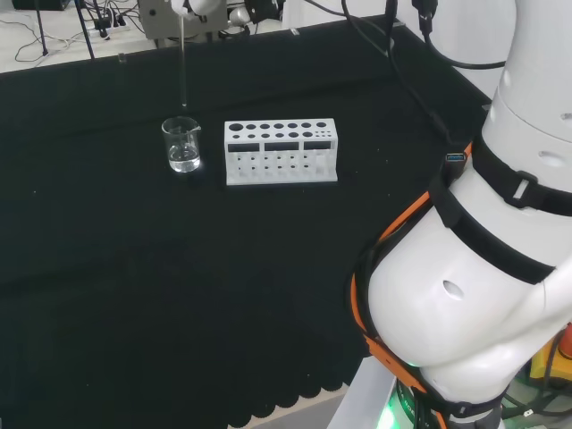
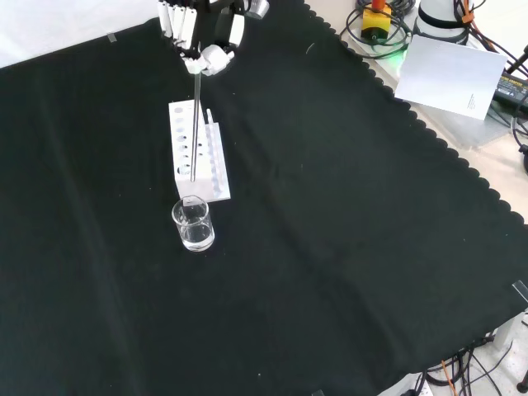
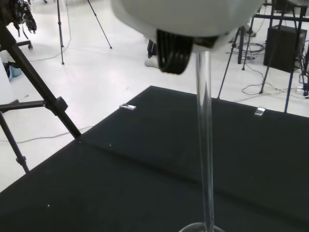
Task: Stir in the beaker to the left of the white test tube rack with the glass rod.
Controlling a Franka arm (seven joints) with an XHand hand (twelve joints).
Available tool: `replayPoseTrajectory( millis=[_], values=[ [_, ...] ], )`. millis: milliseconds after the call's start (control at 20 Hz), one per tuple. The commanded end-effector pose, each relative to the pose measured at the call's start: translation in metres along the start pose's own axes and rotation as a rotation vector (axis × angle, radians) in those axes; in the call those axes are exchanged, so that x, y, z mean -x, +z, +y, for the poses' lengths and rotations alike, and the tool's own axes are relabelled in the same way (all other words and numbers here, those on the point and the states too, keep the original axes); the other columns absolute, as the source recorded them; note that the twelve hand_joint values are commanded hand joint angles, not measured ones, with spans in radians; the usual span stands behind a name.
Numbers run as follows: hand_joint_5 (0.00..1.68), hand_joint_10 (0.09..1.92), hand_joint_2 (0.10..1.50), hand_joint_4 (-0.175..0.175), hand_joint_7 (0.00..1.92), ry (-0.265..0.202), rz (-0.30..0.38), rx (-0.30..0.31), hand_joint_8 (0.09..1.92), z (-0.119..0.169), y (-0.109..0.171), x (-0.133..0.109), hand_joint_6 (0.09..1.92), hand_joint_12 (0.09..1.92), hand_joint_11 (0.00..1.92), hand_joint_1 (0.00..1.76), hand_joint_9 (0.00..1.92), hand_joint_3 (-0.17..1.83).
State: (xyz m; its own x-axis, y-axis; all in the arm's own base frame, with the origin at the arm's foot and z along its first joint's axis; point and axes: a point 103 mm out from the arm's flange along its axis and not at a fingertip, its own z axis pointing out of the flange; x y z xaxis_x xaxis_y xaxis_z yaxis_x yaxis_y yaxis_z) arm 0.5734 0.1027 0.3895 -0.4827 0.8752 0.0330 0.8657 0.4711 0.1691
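The hand [image 2: 202, 37] has its fingers curled on the top of the glass rod [image 2: 195, 124], which hangs upright beneath it. In the head view the rod's lower tip stands above the mouth of the beaker [image 1: 181, 145], not yet in it; the beaker sits straight below, and to its right the white test tube rack [image 1: 281, 150]. Judgement: the coming move is a straight descent

In the head view, the beaker [image 1: 182, 145] is standing on the worktop [image 1: 134, 268] just left of the test tube rack [image 1: 281, 151], apart from it. In the front view it is sitting just before the rack. The glass rod [image 1: 182, 63] is hanging upright from the hand [image 2: 202, 58], its lower tip above the beaker's mouth, with the hand well above both.
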Motion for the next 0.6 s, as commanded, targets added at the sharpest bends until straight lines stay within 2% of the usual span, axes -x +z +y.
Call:
replayPoseTrajectory(
  millis=[50,600],
  values=[
    [1.2,0.61,0.61,-0.175,1.31,-0.065,0.051,-0.026,0.93,0.021,0.034,-0.001,0.59,0.97,1.59,1.33,1.7,0.77],
    [1.2,0.6,0.61,-0.175,1.31,-0.076,0.08,-0.063,0.93,0.04,0.068,0.018,0.59,0.97,1.59,1.33,1.7,0.78]
  ],
)
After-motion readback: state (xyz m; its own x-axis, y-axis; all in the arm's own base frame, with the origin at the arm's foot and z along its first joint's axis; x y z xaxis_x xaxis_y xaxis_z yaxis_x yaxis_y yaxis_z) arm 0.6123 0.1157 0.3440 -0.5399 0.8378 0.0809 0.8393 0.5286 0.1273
